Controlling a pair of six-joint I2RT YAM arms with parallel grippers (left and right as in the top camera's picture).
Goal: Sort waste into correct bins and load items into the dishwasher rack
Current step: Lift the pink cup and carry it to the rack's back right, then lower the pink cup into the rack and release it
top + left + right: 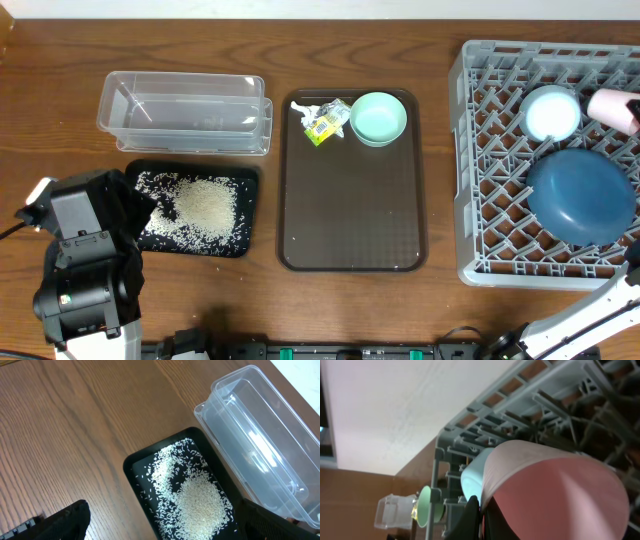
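The rice (200, 205) lies heaped in the black tray (245, 178); the clear tub (185, 108) stands empty behind it. My left gripper (167, 525) is open and empty, high at the tray's left end. The crumpled wrapper (325, 123) lies on the brown tray. In the grey rack (480, 180) sit the dark-blue dish (580, 195) and the light-blue bowl (552, 112). My right gripper (481, 515) is shut on the rim of the pink-inside cup (555, 495), held over the rack's far right (612, 105). The wooden stick is out of view.
A brown serving tray (350, 230) lies in the middle. A mint-green bowl (378, 118) sits at its far end beside the wrapper. The left arm's body (85, 270) stands at the front left.
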